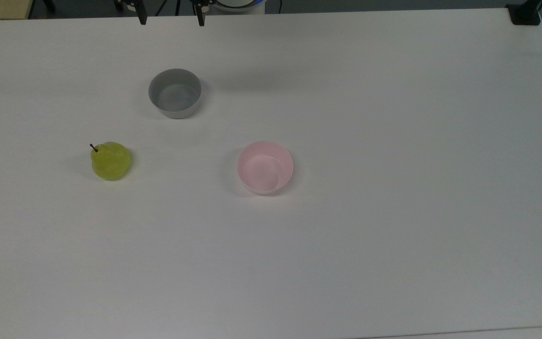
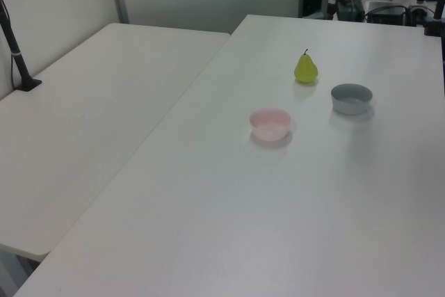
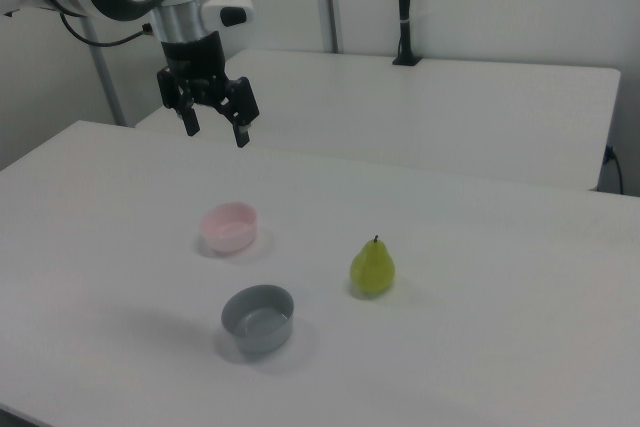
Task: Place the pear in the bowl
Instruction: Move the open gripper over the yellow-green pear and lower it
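Gripper point(image 3: 213, 130) aloft, fingers spread, empty. Pear point(image 3: 372, 268) upright, well below and apart. Likely light, smooth, slippery; grip widest belly, not stem. Pink bowl point(image 3: 229, 226) nearer beneath.

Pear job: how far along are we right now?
Nothing is done yet. The pear stands upright on the table, apart from the pink bowl, which is empty. The gripper hangs open and empty, high above the table. Left: reach the pear, grasp it, carry it into the pink bowl.
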Robot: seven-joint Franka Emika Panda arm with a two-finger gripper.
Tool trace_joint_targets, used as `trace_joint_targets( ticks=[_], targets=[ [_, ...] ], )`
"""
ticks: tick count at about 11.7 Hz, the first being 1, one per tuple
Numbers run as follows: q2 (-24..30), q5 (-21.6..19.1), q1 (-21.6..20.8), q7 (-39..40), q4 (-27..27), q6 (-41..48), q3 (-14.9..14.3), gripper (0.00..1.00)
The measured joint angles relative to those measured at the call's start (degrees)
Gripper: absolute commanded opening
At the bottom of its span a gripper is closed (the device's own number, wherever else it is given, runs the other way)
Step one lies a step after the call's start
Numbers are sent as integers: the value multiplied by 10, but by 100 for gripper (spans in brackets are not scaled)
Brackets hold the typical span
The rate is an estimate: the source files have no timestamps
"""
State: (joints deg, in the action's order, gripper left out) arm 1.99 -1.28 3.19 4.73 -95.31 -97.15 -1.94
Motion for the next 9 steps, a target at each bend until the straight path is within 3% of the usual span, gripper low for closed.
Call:
trace_joint_targets(
  ticks=[4,9],
  targets=[
    [-4,0,32,183,-1,0,-2,100],
    [-61,44,65,206,-12,-105,-3,97]
  ],
)
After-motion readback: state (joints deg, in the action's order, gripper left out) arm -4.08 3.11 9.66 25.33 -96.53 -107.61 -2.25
